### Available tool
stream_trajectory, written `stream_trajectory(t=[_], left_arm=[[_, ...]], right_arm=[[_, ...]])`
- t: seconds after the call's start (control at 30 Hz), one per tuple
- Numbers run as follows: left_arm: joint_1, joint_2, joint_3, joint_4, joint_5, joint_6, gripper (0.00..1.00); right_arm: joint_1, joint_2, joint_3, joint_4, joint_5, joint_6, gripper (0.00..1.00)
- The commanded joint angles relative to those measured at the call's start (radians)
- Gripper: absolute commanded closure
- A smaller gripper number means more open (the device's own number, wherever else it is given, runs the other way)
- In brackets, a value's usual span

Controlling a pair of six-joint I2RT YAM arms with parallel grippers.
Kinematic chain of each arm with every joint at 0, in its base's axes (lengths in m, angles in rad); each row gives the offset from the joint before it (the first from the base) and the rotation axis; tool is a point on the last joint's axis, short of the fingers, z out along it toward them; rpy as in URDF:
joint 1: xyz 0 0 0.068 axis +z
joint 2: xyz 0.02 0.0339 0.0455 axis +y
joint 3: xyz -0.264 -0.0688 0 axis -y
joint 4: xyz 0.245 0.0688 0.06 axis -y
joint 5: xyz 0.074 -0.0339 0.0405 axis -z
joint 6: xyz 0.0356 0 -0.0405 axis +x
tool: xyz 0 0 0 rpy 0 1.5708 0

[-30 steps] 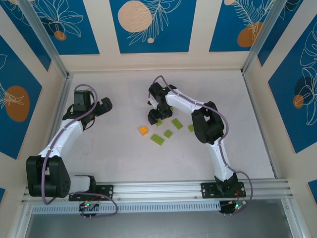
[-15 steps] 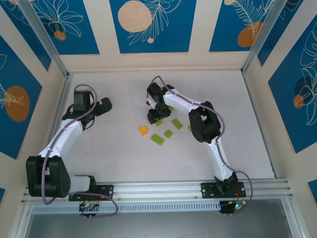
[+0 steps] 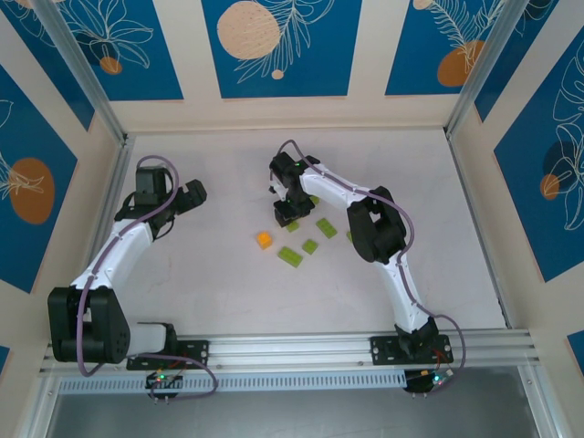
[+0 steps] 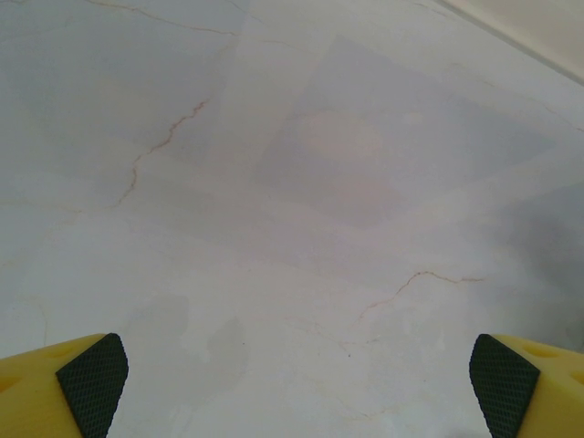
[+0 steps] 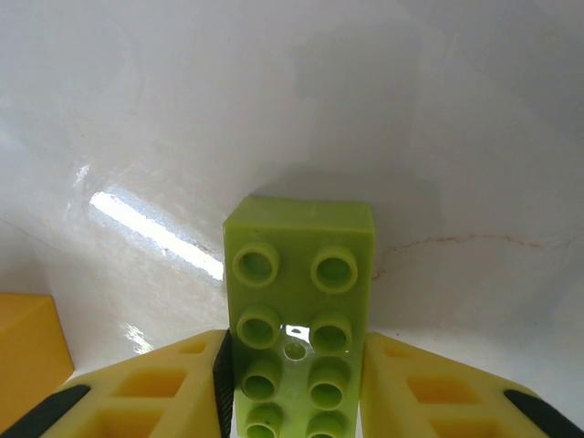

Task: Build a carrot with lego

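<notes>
Two grippers are reported; the right gripper (image 5: pixel 294 392) is clenched on a lime-green rectangular plastic brick (image 5: pixel 299 292), low over the white marbled table (image 3: pixel 210 283) near its centre; whether that brick touches the surface is unclear. An orange square plastic brick (image 3: pixel 264 240) lies just beside it; several loose lime-green plastic bricks (image 3: pixel 290 256) lie near, apart from one another. The left gripper (image 4: pixel 297 383) is released, over bare table, well apart.

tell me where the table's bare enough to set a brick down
Bare: white marble table between the left gripper and the orange square brick, and the strip nearer the aluminium rail. Crowded: lime-green plastic bricks by the right gripper.
</notes>
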Motion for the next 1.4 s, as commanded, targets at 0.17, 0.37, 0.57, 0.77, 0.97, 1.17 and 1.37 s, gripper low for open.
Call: stream_trajectory(t=[0.17, 0.37, 0.57, 0.77, 0.97, 1.17, 1.37], left_arm=[[0.015, 0.01, -0.01, 0.006, 0.017, -0.01, 0.01], [0.015, 0.016, -0.008, 0.009, 0.019, -0.012, 0.01], [0.015, 0.017, -0.009, 0.01, 0.02, -0.012, 0.02], [0.015, 0.016, -0.013, 0.012, 0.017, -0.012, 0.01], [0.015, 0.011, -0.016, 0.012, 0.014, -0.011, 0.02], [0.015, 0.004, -0.018, 0.011, 0.013, -0.01, 0.02], [0.015, 0.003, -0.019, 0.012, 0.013, -0.009, 0.01]], right_arm=[[0.008, -0.065, 0.0, -0.056, -0.003, 0.013, 0.65], [0.032, -0.159, 0.009, -0.142, -0.055, 0.028, 0.65], [0.084, -0.212, 0.013, -0.208, -0.128, 0.062, 0.63], [0.136, -0.186, 0.043, -0.206, -0.145, 0.117, 0.63], [0.158, -0.127, 0.072, -0.177, -0.142, 0.161, 0.63], [0.163, -0.076, 0.097, -0.153, -0.135, 0.178, 0.63], [0.163, -0.043, 0.117, -0.15, -0.127, 0.174, 0.63]])
